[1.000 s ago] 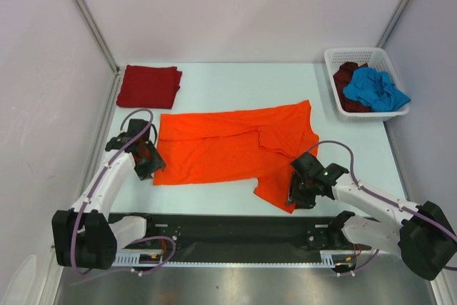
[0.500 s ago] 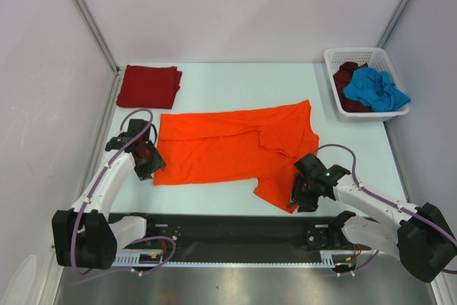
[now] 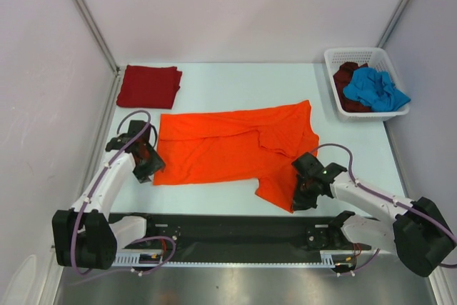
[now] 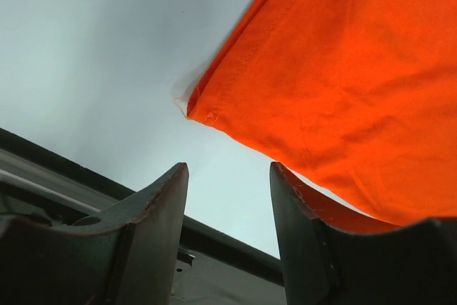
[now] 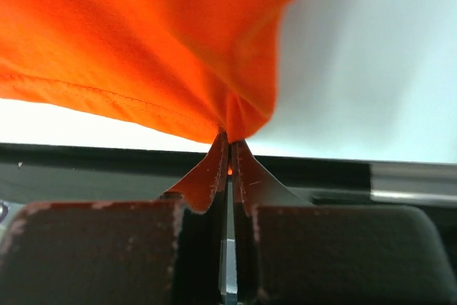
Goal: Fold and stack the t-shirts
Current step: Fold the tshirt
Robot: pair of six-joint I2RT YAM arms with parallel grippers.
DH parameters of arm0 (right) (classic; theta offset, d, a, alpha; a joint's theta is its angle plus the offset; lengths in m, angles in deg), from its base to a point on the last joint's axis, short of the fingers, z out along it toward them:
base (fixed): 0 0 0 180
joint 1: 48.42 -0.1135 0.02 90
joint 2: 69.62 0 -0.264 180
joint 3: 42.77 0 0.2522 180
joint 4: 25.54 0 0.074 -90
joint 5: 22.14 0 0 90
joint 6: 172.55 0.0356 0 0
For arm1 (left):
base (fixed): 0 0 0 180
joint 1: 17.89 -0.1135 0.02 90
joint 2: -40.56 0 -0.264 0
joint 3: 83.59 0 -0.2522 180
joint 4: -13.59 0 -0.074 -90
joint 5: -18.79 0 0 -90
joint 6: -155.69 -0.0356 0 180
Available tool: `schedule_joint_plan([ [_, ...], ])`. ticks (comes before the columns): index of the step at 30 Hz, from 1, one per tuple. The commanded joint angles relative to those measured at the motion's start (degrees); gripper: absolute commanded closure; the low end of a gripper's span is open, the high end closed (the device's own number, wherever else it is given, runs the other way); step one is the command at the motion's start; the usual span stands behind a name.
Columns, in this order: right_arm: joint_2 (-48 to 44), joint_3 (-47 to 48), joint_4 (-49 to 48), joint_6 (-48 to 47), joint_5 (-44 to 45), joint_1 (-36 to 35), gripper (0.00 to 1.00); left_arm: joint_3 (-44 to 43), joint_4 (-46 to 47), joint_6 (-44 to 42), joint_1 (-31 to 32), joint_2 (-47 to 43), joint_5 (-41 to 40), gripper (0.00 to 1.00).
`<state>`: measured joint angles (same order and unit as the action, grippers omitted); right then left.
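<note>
A bright orange t-shirt (image 3: 228,146) lies spread across the middle of the table, its far part folded over. My right gripper (image 3: 294,203) is shut on that shirt's near right corner (image 5: 235,116), the cloth pinched between the fingertips. My left gripper (image 3: 148,170) stands open at the shirt's near left corner (image 4: 203,108), with only bare table between its fingers (image 4: 161,205). A folded dark red t-shirt (image 3: 148,85) rests at the far left. A blue t-shirt (image 3: 376,88) and a dark maroon one (image 3: 348,76) lie crumpled in the basket.
The white lattice basket (image 3: 335,58) stands at the far right corner. Metal frame posts rise at both far corners. A black rail (image 3: 235,230) runs along the near edge between the arm bases.
My right gripper has closed on the orange shirt's near right corner. The left gripper has barely shifted beside the near left corner.
</note>
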<state>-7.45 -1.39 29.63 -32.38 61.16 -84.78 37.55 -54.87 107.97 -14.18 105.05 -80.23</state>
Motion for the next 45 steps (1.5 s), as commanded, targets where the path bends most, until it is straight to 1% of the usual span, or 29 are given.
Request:
schedule_joint_plan([
  [1, -1.52, 3.93, 4.55, -1.57, 4.06, 0.94, 1.00, 1.68, -0.85, 5.26, -0.71, 1.15, -1.36, 0.44],
  [3, -1.96, 4.98, 5.61, -2.27, 4.41, 1.38, 1.00, 3.00, -0.15, 5.88, -1.41, 2.22, -0.39, 0.44],
  [6, -3.11, 5.43, 7.02, -3.76, 4.94, 2.43, 1.00, 4.05, 0.63, 7.20, -1.77, 3.45, -1.09, 0.45],
  [11, -5.22, 4.03, 6.23, -4.56, 3.71, 3.49, 1.00, 6.43, 3.10, 7.90, -3.53, 5.12, -0.65, 0.45],
  [18, -4.25, 3.85, 5.09, -4.73, 2.92, 3.58, 1.00, 4.94, 5.92, 5.53, -3.53, 6.26, -3.55, 0.47],
  [19, -4.25, 3.85, 5.09, -4.73, 2.83, 3.58, 1.00, 4.94, 6.18, 5.36, -5.10, 6.52, -3.90, 0.47],
  [21, -4.60, 3.94, 5.17, -4.73, 2.74, 3.58, 1.00, 5.20, 7.49, 4.92, -5.72, 7.57, -4.08, 0.48],
  [25, -4.60, 4.38, 5.96, -5.17, 2.83, 3.58, 1.00, 4.85, 8.73, 4.47, -6.17, 10.21, -2.59, 0.59],
  [27, -4.60, 4.46, 6.14, -5.44, 2.92, 3.58, 1.00, 4.94, 9.52, 4.21, -6.25, 10.48, -1.62, 0.62],
  [32, -5.31, 4.82, 7.20, -5.09, 3.27, 3.58, 1.00, 5.99, 9.96, 4.04, -6.25, 10.22, -1.53, 0.63],
  [36, -5.48, 4.90, 7.72, -4.91, 3.27, 3.58, 1.00, 6.61, 11.54, 4.91, -6.25, 11.44, 0.49, 0.61],
  [39, -6.18, 5.17, 8.86, -5.00, 3.80, 3.58, 1.00, 7.04, 12.42, 5.00, -6.17, 12.06, 1.10, 0.66],
  [42, -7.15, 5.34, 10.01, -4.82, 4.06, 3.58, 1.00, 8.19, 13.03, 5.27, -6.25, 11.80, 1.11, 0.76],
  [45, -7.94, 5.96, 11.06, -3.68, 3.97, 3.40, 1.00, 9.06, 13.56, 5.36, -6.34, 12.06, 1.02, 0.87],
])
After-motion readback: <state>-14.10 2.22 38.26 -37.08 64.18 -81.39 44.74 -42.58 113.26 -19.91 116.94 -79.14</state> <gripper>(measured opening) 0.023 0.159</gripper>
